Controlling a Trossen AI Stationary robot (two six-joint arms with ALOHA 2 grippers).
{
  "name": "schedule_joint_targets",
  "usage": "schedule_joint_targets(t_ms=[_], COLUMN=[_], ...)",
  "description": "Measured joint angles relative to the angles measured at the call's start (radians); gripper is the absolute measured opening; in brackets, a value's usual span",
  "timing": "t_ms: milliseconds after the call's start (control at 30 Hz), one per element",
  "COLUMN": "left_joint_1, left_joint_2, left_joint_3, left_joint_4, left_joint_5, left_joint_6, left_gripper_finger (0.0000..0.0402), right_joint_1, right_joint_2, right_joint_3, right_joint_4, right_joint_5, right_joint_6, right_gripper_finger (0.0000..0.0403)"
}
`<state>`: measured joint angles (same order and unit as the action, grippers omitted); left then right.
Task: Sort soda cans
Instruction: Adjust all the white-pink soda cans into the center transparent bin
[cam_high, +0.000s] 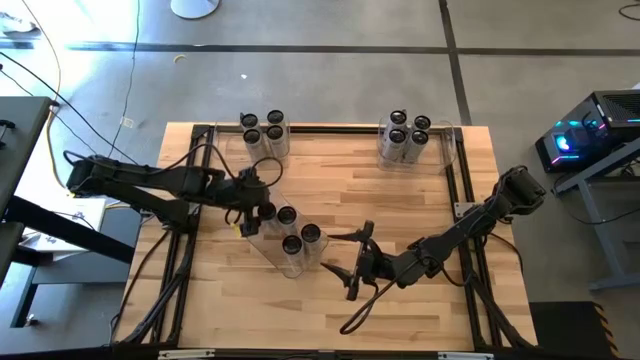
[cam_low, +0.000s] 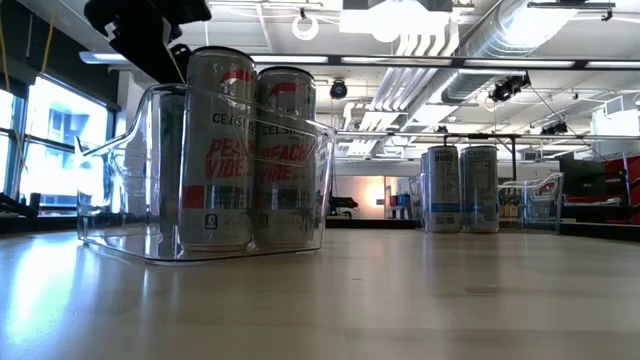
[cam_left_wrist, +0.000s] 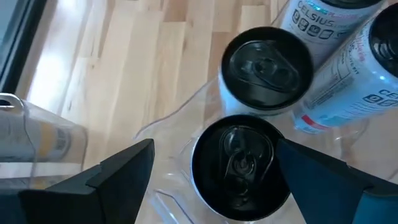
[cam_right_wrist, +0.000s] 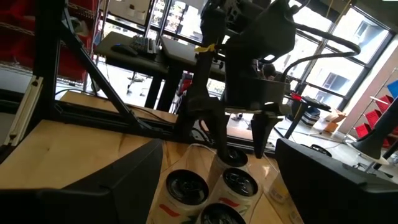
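High view shows the left hand (cam_high: 262, 212) wide open over one soda can (cam_left_wrist: 241, 167) in the near bin (cam_high: 262, 247) on the table (cam_high: 330, 170). Right hand (cam_high: 352, 262) waits open nearby. Closing off-centre could tip neighbouring cans.

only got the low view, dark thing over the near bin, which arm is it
observer: the left arm. The left pincer is open, its fingers on either side of one can in the near bin, with gaps on both sides.
operator: wheres the other arm
observer: the right pincer is open and empty, just beside that bin on its right.
operator: how many cans in that bin
observer: four from above; your view shows only the front ones.
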<state>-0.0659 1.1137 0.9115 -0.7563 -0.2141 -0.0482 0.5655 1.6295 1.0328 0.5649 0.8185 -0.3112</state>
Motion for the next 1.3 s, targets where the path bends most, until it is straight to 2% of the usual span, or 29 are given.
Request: schedule_joint_targets(t_ms=[233,500,633,900,1133,1300], left_joint_1=[0.036,0.033,0.016,0.013,0.013,0.014], left_joint_2=[-0.014,-0.086,-0.081,-0.055,-0.056,-0.056], left_joint_3=[0.000,0.019,-0.025,-0.151,-0.196,-0.213], left_joint_4=[0.000,-0.018,-0.017,0.112,0.228,0.228], left_joint_5=[-0.010,0.009,0.027,0.025,0.032,0.046], left_joint_6=[0.058,0.053,0.052,0.050,0.063,0.061], left_gripper_finger=[0.0333,0.0333,0.0333,0.0333,0.0333,0.0321], right_joint_1=[0.000,0.000,0.000,0.000,0.000,0.000], right_joint_2=[0.000,0.000,0.000,0.000,0.000,0.000], right_joint_3=[0.000,0.000,0.000,0.000,0.000,0.000], right_joint_4=[0.000,0.000,0.000,-0.007,-0.008,-0.008], right_joint_5=[0.000,0.000,0.000,0.000,0.000,0.000], right_joint_6=[-0.001,-0.001,0.000,0.016,0.025,0.026], right_gripper_finger=[0.0307,0.0307,0.0307,0.0307,0.0307,0.0307])
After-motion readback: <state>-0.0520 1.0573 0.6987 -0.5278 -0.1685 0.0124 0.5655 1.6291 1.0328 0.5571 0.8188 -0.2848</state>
